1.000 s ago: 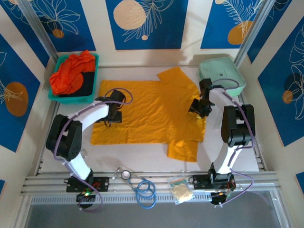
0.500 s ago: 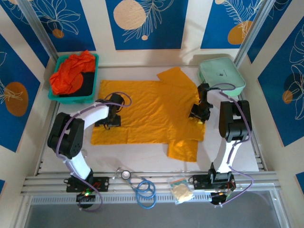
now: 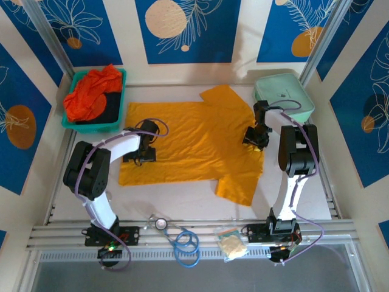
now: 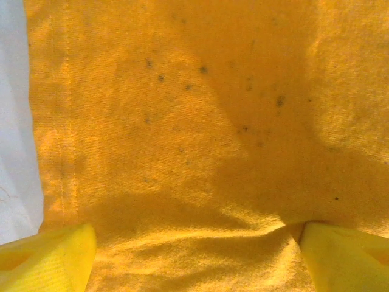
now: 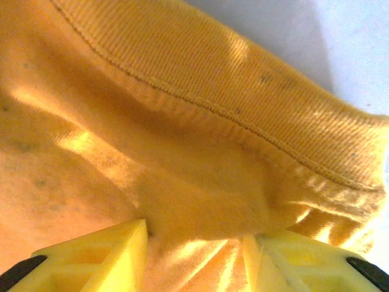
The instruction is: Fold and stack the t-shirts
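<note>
At the near edge of your table (image 3: 182, 204) lie a stethoscope with blue tubing (image 3: 185, 242) and, just to its right, a small clear bag (image 3: 231, 242). Beyond them the yellow t-shirt (image 3: 194, 143) is spread flat across the middle of the table, collar end to the right, one sleeve reaching toward you and the other pointing away. Your left gripper (image 3: 140, 156) sits on the shirt's left part, close to the stitched hem (image 4: 64, 121). Its yellow fingers (image 4: 55, 258) are spread wide and released, with creased cloth lying between them and nothing clamped. Your right gripper (image 3: 256, 139) is down on the shirt's right edge at the ribbed collar (image 5: 200, 91). Its fingers (image 5: 97, 249) stand partway apart with a puckered bunch of cloth between them, and you cannot tell whether they truly pinch it. At the far left, the red-orange t-shirts (image 3: 91, 94) are heaped in a crumpled pile in the teal tray (image 3: 119, 100), well apart from the yellow one. At the far right a mint-green case (image 3: 285, 97) rests just beyond the right arm.
</note>
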